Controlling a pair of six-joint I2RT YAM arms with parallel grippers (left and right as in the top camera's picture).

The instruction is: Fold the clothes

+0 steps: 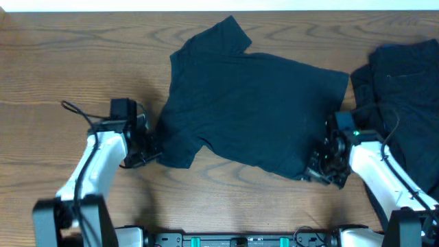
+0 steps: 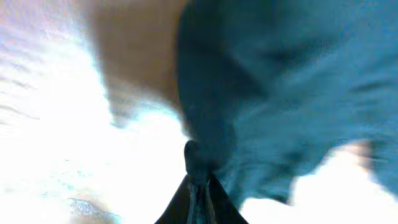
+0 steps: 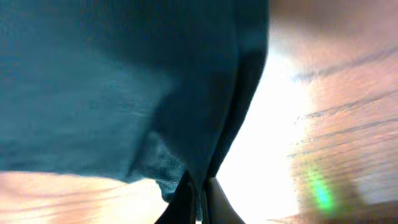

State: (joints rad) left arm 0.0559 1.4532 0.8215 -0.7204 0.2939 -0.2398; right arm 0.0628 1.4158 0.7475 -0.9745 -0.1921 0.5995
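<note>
A dark navy T-shirt lies spread flat on the wooden table, collar end to the left, one sleeve pointing up. My left gripper is shut on the shirt's near-left sleeve edge; in the left wrist view the cloth is pinched between the closed fingertips. My right gripper is shut on the shirt's near-right hem corner; the right wrist view shows the fabric caught between its fingers. Both views are blurred.
More dark clothes lie in a heap at the right edge of the table, close behind my right arm. A black cable loops off the left arm. Bare wood shows at the left.
</note>
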